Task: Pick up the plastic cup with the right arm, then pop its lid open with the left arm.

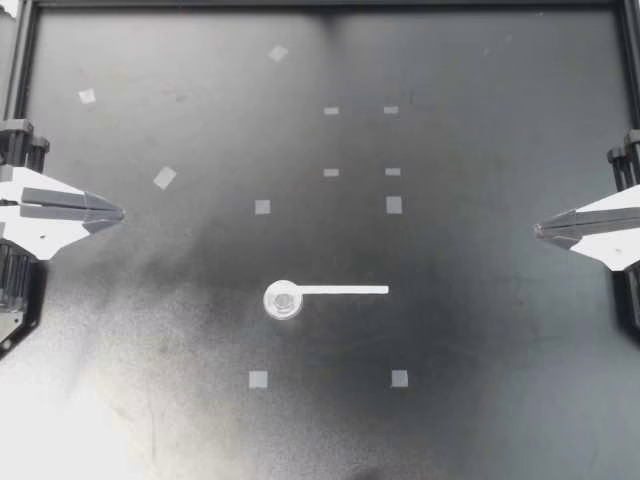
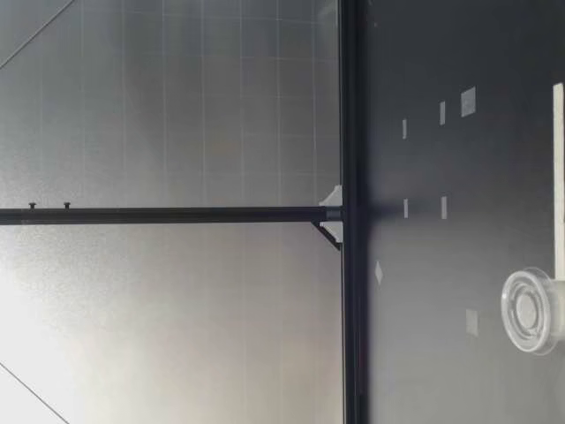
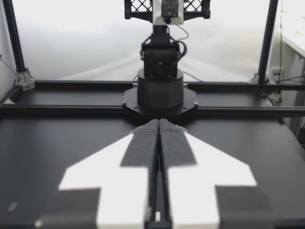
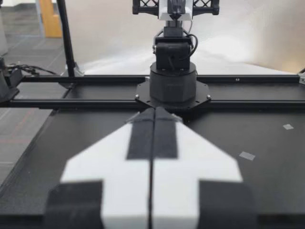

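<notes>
A small clear lidded cup stands in the middle of the black table, with a long white tape strip beside it pointing toward my right arm. The low view shows the cup close to that camera, standing upright. My left gripper rests at the table's left edge, shut and empty, far from the cup. My right gripper rests at the right edge, also shut and empty. Each wrist view shows its own shut gripper, left and right, pointing at the opposite arm's base.
Small pale tape squares mark the black table, several around the cup. A black frame rail borders the far side. The other arm's base stands across the table in each wrist view.
</notes>
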Motion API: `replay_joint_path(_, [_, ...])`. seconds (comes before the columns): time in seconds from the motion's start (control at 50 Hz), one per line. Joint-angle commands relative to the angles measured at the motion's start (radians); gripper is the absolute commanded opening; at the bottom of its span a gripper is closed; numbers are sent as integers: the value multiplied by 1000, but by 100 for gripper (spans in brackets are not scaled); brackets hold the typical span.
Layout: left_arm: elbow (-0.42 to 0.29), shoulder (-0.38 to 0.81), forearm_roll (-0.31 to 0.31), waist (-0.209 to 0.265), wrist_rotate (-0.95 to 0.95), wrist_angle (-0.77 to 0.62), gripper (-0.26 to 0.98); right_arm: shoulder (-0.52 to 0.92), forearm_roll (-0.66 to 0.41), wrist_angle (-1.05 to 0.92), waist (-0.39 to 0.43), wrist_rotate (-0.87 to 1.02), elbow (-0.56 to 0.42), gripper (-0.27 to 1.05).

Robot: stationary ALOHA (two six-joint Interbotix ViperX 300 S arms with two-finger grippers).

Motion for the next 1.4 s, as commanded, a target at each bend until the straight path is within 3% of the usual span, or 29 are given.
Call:
replay_joint_path(0.0, [34, 6, -5, -14, -14, -8, 11, 9, -2, -5, 6, 2, 3, -1])
replay_joint_path(0.12, [38, 18, -66, -14, -26, 25, 3, 12, 3, -5, 6, 6, 17, -7])
replay_joint_path(0.28, [-64, 120, -75, -14, -31, 221, 3, 106, 3, -12, 6, 46, -17, -7])
replay_joint_path(0.36, [-107, 193, -75, -14, -29, 244, 3, 201, 3, -21, 6, 84, -38, -6])
replay_joint_path(0.52, [-118, 333, -75, -14, -21, 132, 3, 402, 3, -130, 6, 130, -72, 3])
replay_joint_path(0.84, [-106, 612, -75, -34, -28, -95, 3, 735, 2, -371, 6, 181, -137, 56])
replay_joint_path(1.1, [-120, 810, -75, -51, -77, -138, 3, 1002, 0, -371, 6, 252, -267, 60])
replay_joint_path(1.38, [-147, 902, -69, -67, -74, -173, 3, 1163, 0, -371, 8, 305, -333, 60])
